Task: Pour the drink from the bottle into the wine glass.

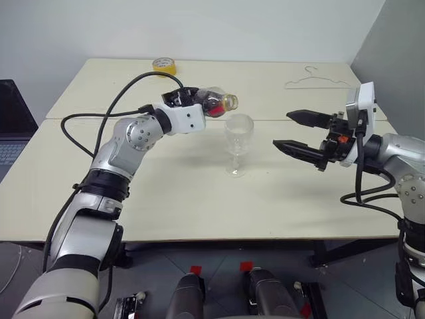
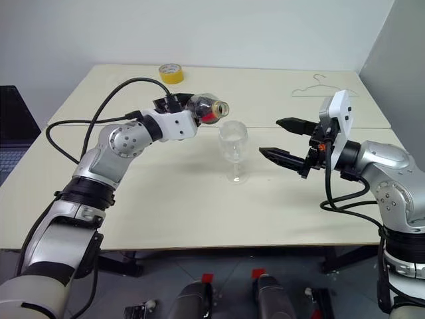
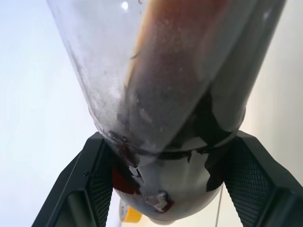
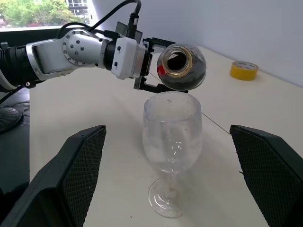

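Clamped around the bottle (image 1: pixel 214 101), the left gripper (image 1: pixel 188 98) holds it tipped onto its side above the table (image 1: pixel 166 199), its two black fingers (image 3: pixel 90 184) pressed against opposite walls of the clear plastic. No cap is on the bottle — its open mouth points toward the wine glass (image 1: pixel 238 143) and hangs just above and beside the glass's rim, slightly to the robot's left of it. The drink (image 3: pixel 175 80), dark brown, lies along the lower side of the tilted bottle and reaches toward the neck, where a red strip shows. From the right wrist view the round opening faces the camera with dark liquid visible inside.

The wine glass stands upright on the table near its middle, foot flat; its bowl looks clear, with no dark liquid in it.

On the other side of the glass, the right gripper (image 1: pixel 302 134) hovers level above the table with its fingers spread wide, holding nothing — well apart from the glass and pointing toward it.

Farther back on the table sit a yellow tape roll (image 1: pixel 164 65) and a wire hanger (image 1: pixel 317 78).
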You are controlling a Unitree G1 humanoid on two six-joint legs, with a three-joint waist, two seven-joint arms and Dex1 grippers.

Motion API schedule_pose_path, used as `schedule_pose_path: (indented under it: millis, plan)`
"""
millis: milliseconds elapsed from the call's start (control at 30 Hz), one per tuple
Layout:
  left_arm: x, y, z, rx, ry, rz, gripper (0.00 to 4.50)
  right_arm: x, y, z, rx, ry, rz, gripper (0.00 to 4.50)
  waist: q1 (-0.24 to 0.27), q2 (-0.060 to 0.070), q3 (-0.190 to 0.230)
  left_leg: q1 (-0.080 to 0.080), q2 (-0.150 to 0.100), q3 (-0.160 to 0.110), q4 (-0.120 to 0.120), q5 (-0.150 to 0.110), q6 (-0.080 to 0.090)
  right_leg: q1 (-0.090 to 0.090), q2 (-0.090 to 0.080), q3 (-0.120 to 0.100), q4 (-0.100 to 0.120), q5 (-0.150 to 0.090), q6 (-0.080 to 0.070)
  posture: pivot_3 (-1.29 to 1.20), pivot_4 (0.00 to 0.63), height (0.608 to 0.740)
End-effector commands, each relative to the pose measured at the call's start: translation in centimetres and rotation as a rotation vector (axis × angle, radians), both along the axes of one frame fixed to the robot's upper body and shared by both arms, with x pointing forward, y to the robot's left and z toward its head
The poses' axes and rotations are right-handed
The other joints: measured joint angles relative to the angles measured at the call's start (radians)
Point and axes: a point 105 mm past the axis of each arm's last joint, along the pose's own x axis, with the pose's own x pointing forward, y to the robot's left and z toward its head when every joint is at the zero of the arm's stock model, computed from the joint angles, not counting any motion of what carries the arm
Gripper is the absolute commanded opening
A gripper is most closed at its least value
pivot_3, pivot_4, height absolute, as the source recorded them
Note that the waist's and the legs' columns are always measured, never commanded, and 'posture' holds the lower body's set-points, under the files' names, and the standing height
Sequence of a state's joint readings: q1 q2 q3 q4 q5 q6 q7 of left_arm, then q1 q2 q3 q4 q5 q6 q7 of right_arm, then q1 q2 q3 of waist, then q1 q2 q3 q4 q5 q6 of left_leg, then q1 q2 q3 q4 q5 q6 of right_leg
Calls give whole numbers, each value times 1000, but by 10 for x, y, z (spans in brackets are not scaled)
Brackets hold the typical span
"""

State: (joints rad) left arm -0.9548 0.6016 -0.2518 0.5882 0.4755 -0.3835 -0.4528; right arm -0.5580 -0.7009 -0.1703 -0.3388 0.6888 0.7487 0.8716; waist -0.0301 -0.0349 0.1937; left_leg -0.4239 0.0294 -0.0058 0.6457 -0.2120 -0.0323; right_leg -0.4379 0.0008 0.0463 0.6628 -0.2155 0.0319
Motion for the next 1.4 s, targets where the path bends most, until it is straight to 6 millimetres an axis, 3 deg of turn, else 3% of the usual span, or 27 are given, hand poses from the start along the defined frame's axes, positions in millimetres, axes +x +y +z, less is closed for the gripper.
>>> schedule_pose_path:
  millis: [33, 233, 767, 1400]
  plan:
    - [-5, -6, 29, 32, -129, -35, 3071, -6, 2, 8, -14, -46, 11, 4500, 0, 0, 0, 0, 0, 0, 0, 0, 0, 0, 0, 0, 0, 0, 0, 0, 150, 740]
    - [-5, -4, 25, 62, -142, -33, 3071, -5, 4, 7, -14, -49, 10, 4500, 0, 0, 0, 0, 0, 0, 0, 0, 0, 0, 0, 0, 0, 0, 0, 0, 150, 740]
    - [-3, 0, 42, 151, -257, -30, 3071, -2, 6, 4, -11, -47, 8, 4500, 1, 0, 0, 0, 0, 0, 0, 0, 0, 0, 0, 0, 0, 0, 0, 0, 150, 740]
    - [-2, 6, 47, 187, -300, -12, 3071, 0, 7, 4, -2, -48, 9, 4500, 1, 0, 0, 0, 0, 0, 1, 0, 0, 0, 0, 0, 1, 0, 0, 0, 150, 740]
